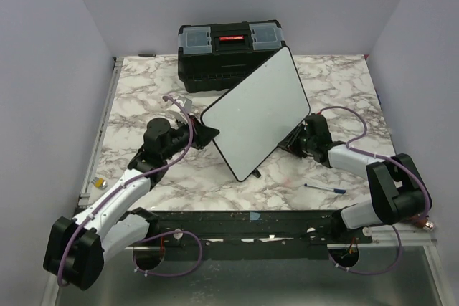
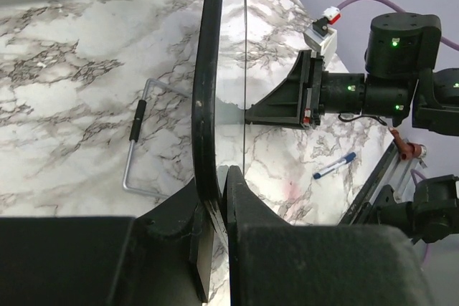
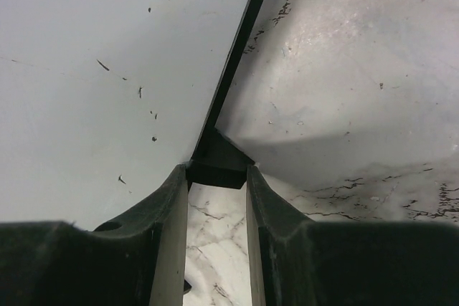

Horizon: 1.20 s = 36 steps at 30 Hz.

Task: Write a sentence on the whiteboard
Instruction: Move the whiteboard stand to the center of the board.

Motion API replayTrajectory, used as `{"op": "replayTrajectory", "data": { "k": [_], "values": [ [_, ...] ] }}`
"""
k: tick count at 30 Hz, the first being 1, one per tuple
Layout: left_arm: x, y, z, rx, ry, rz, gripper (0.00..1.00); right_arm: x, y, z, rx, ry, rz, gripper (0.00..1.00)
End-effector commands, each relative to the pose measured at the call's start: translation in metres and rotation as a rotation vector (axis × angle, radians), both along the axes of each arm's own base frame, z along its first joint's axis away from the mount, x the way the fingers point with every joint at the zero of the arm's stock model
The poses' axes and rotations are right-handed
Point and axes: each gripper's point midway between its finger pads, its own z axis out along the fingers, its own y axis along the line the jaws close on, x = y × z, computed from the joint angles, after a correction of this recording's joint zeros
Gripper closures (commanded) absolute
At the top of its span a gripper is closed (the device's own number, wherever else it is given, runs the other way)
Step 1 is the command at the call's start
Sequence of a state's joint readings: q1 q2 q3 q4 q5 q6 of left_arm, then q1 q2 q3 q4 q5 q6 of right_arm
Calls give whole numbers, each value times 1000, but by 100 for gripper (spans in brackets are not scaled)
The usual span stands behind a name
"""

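The whiteboard (image 1: 254,112) is lifted and tilted above the table's middle, held between both arms. Its face toward the top camera is blank; no blue sentence shows in any view. My left gripper (image 1: 206,132) is shut on the board's left edge; in the left wrist view the black rim (image 2: 204,69) runs down between my fingertips (image 2: 224,177). My right gripper (image 1: 290,140) holds the opposite edge. In the right wrist view its fingers (image 3: 217,173) clamp a small black foot (image 3: 219,155) on the rim, beside the white surface (image 3: 93,69).
A black toolbox (image 1: 226,51) stands at the back behind the board. A blue marker (image 1: 324,188) lies on the marble near the right arm and shows in the left wrist view (image 2: 334,165). A bent metal wire (image 2: 136,141) sticks out from the back of the board.
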State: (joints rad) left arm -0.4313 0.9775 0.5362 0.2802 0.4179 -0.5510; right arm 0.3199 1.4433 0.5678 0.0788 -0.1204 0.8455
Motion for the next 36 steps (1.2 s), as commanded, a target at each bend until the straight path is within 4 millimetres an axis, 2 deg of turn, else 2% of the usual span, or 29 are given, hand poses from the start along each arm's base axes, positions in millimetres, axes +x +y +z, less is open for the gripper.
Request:
{"op": "replayTrajectory", "data": {
  "k": [1,3,4,8,13,16,20,25,30,36],
  "values": [
    [-10,23,-56,166,102,48,100,0,17,7,38,-4,39,99],
    [-15,25,-59,167,119,50,100,-1,15,7,27,-5,41,98],
    [-17,25,-60,165,123,49,100,-1,15,8,22,-4,45,94],
    [-26,31,-66,178,152,59,100,-2,12,10,1,-10,53,71],
    [-31,33,-71,178,169,57,100,-8,6,16,-34,-30,69,51],
    [-32,33,-76,174,189,60,100,-16,-4,19,-76,-24,66,30],
    [-32,33,-83,177,207,66,100,-24,-16,30,-129,-32,55,16],
    [-31,38,-88,196,223,96,100,-36,-34,39,-199,-10,22,13],
    [-32,49,-100,232,263,153,100,-45,-40,45,-204,-12,1,13],
    [-34,58,-102,229,262,205,83,-34,-38,53,-208,-41,-3,12]
  ]
}}
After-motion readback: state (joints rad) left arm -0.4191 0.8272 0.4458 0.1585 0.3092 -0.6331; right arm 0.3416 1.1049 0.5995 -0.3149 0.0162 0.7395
